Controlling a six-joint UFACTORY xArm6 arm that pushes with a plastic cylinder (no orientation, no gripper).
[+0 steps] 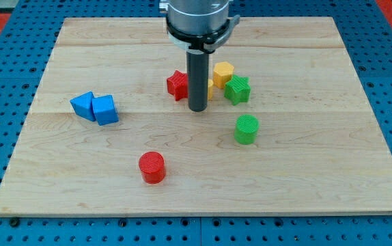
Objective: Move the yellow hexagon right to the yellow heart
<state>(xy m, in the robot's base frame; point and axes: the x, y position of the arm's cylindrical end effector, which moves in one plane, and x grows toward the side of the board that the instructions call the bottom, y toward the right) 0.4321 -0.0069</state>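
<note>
Beside red star, my tip

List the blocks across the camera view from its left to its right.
Blue triangle → blue cube → red cylinder → red star → my tip → yellow hexagon → green star → green cylinder. The yellow heart, mostly hidden behind the rod, is left out.

tabletop: you see pale wood planks | view's left: two blue blocks touching | centre, behind the rod: red star, yellow hexagon, green star, a yellow block mostly hidden, shape unclear | green cylinder below the cluster | red cylinder near view's bottom
</note>
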